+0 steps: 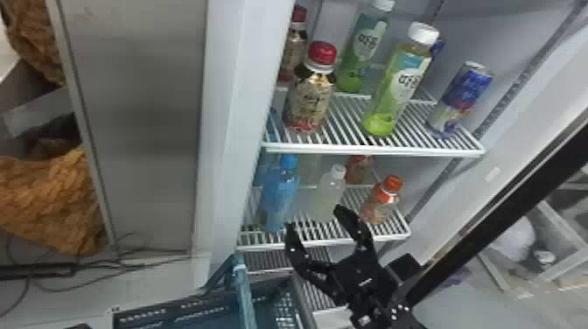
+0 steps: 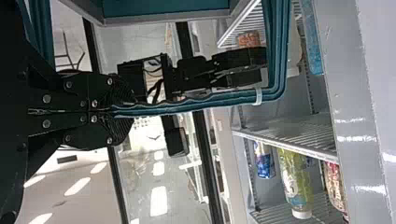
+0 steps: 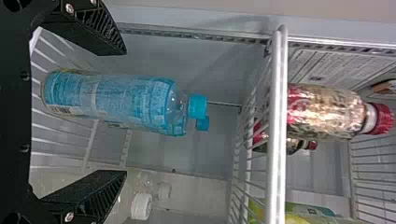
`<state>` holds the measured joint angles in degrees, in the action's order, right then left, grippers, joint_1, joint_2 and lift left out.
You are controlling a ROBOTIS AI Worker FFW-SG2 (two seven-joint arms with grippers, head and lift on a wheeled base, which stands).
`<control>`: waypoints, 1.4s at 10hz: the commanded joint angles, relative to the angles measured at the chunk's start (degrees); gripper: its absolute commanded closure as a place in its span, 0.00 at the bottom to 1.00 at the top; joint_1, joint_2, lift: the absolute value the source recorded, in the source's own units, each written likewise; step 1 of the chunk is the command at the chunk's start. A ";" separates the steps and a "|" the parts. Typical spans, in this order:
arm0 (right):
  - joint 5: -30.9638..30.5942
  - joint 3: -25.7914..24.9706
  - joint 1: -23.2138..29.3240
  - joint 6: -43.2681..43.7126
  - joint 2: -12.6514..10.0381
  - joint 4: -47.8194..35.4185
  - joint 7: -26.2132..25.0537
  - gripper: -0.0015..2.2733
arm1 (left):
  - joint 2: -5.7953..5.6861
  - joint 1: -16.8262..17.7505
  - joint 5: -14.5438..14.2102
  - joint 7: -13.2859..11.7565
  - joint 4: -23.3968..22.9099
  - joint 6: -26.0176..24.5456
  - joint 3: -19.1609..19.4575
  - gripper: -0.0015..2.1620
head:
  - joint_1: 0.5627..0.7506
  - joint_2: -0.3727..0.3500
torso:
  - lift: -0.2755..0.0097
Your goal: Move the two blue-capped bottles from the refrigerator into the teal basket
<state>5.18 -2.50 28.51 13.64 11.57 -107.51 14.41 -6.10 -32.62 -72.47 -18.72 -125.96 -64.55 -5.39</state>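
the right gripper stands open before the shelf, its fingers parted on either side of the front blue-capped bottle, presumably so they can close round its body; the second blue-capped bottle stands just behind. the left gripper is closed on the handle of the teal basket, below the shelf by the refrigerator's opening, which likely keeps the coming transfer short.
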 commanded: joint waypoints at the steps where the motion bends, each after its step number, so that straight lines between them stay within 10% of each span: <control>1: 0.01 1.09 -2.22 0.00 0.30 2.40 0.00 0.04 | 0.04 0.00 0.04 0.00 0.03 0.01 -0.06 0.54 | 0.70 0.03 | 0.39; 14: 1.76 7.15 -17.68 2.39 1.17 16.88 0.18 0.05 | 0.04 0.14 -0.04 0.00 0.17 0.15 -0.06 0.54 | 0.70 0.03 | 0.39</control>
<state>6.93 4.51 11.22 15.92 12.74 -90.98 14.59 -6.06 -32.48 -72.51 -18.72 -125.81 -64.38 -5.45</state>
